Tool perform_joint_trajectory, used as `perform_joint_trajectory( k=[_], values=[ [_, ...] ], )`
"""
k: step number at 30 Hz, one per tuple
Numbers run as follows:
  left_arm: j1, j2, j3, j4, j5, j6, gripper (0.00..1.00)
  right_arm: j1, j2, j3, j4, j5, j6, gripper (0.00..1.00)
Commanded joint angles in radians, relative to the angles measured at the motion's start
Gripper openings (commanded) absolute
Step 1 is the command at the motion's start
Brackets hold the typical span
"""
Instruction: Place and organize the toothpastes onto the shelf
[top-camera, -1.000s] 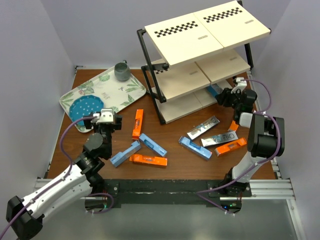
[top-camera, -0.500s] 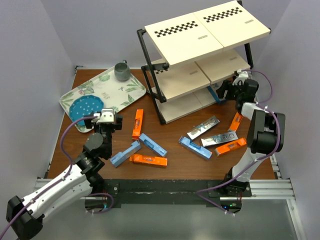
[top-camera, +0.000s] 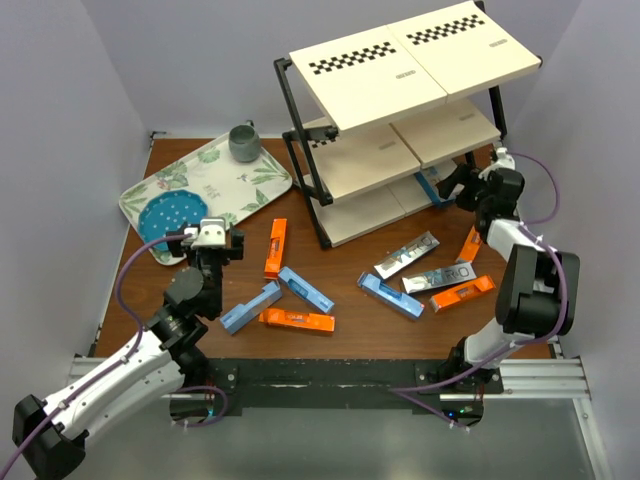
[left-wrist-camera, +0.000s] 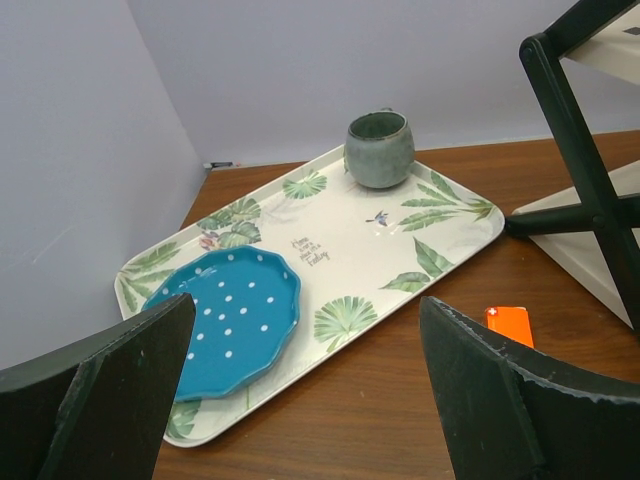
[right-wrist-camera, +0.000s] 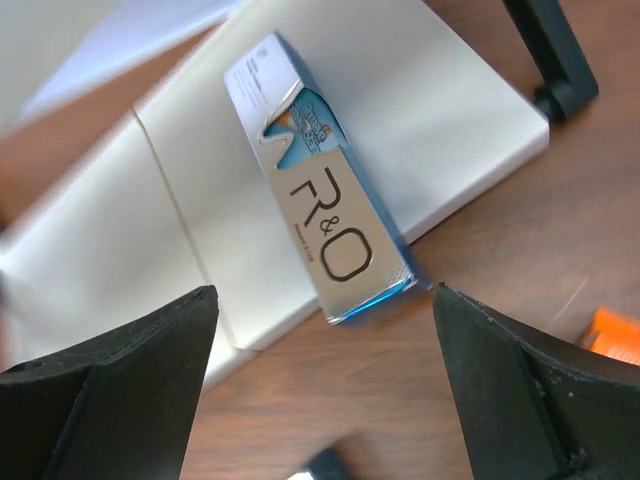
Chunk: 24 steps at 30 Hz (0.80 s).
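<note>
The shelf (top-camera: 372, 82) stands at the back right. On its lowest cream board (right-wrist-camera: 150, 230) lies a silver-blue toothpaste carton (right-wrist-camera: 322, 228), also seen from above (top-camera: 431, 184), its near end at the board's edge. My right gripper (right-wrist-camera: 323, 292) is open just off that end, touching nothing; from above it sits right of the shelf (top-camera: 462, 186). Several cartons lie loose on the table: four orange (top-camera: 275, 247), three blue (top-camera: 306, 288), two silver (top-camera: 407, 254). Over the table beside the tray, my left gripper (left-wrist-camera: 307, 300) (top-camera: 210, 236) stands open and empty.
A leaf-patterned tray (top-camera: 212, 180) at the back left carries a grey mug (top-camera: 243, 142) and a blue dotted plate (top-camera: 168, 215). The shelf's black frame leg (left-wrist-camera: 585, 160) stands right of the left gripper, with an orange carton's end (left-wrist-camera: 510, 325) near it.
My right gripper has opened, let go of the silver-blue carton on the lowest board, and drawn back to the right. The left arm has not moved.
</note>
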Motion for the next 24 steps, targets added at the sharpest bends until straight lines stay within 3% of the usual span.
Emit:
perform_joint_trajectory(
  k=[1, 8, 24],
  values=[
    [0.007, -0.006, 0.002, 0.031, 0.014, -0.029, 1.00, -0.006, -0.044, -0.063, 0.057, 0.081, 0.320, 0.93],
    [0.007, -0.006, 0.005, 0.026, 0.024, -0.034, 1.00, -0.006, -0.015, -0.115, 0.155, 0.175, 0.545, 0.87],
    [0.007, 0.013, 0.000, 0.032, 0.019, -0.014, 0.99, -0.006, 0.146, -0.043, 0.233, 0.179, 0.624, 0.73]
  ],
)
